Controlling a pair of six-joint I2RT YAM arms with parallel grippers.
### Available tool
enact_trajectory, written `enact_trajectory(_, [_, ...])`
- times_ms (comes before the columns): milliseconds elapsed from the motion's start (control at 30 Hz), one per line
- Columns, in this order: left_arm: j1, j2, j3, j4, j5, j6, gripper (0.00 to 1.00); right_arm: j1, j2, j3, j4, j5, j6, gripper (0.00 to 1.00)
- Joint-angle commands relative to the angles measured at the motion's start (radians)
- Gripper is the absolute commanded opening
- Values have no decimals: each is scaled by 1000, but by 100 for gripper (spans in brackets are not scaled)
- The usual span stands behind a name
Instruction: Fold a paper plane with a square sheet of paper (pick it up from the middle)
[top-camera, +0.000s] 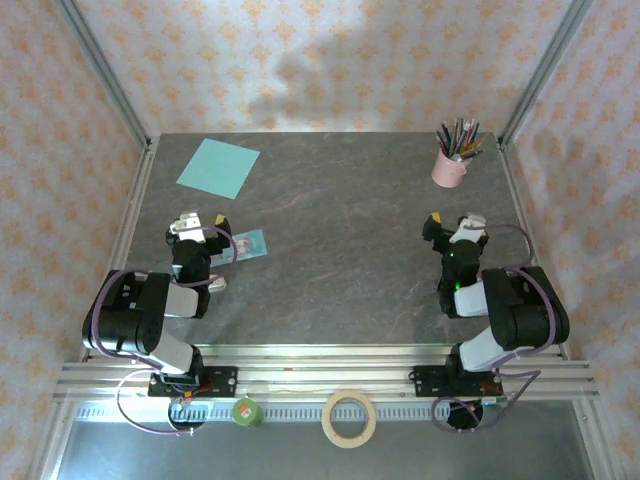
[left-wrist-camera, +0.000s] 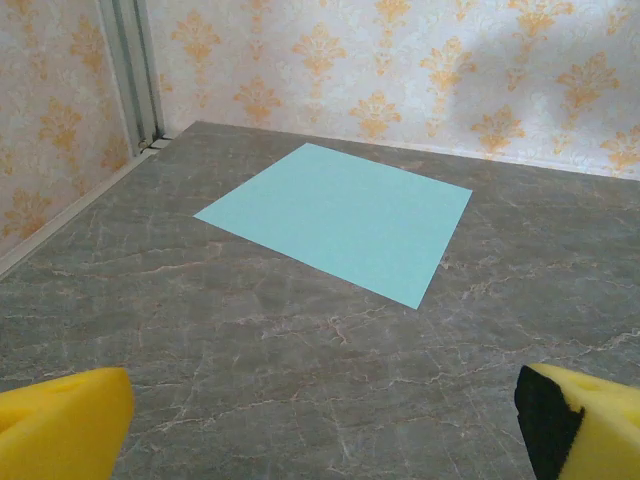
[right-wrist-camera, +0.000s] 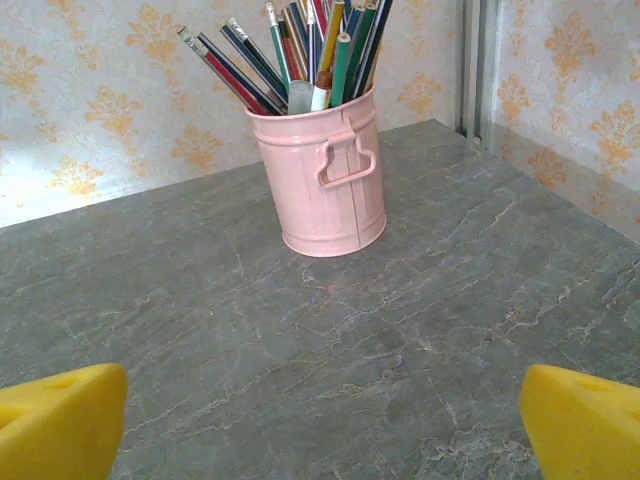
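The square sheet of paper (top-camera: 218, 167) lies flat and unfolded at the table's back left; in the left wrist view the same turquoise sheet (left-wrist-camera: 340, 217) rests ahead of the fingers. My left gripper (top-camera: 197, 224) hovers near the left side, well short of the sheet, open with nothing between its yellow fingertips (left-wrist-camera: 65, 420). On the right side my right gripper (top-camera: 453, 224) is open too, its yellow pads (right-wrist-camera: 580, 420) spread wide over bare table. No folded plane is in view.
A pink tin cup of pencils (top-camera: 450, 165) stands at the back right, straight ahead of the right gripper (right-wrist-camera: 323, 180). A small pale blue printed card (top-camera: 250, 244) lies beside the left gripper. A tape roll (top-camera: 349, 418) sits below the front rail. Patterned walls enclose the table.
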Motion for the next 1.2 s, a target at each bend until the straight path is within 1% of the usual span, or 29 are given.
enact_trajectory(0, [-1,3,13,32,6,20,99,-4,-2,-6,32,18,4,99])
enact_trajectory(1067, [-2,1,10,33,6,21,99,-3,-4,-8,36,18,4,99])
enact_trajectory(1133, [-2,-6,11,34,-21,10,99,-3,-9,-10,40,21,2,100])
enact_trajectory(1167, [-1,-22,17,2,-59,-7,99,-3,-20,-10,33,23,4,100])
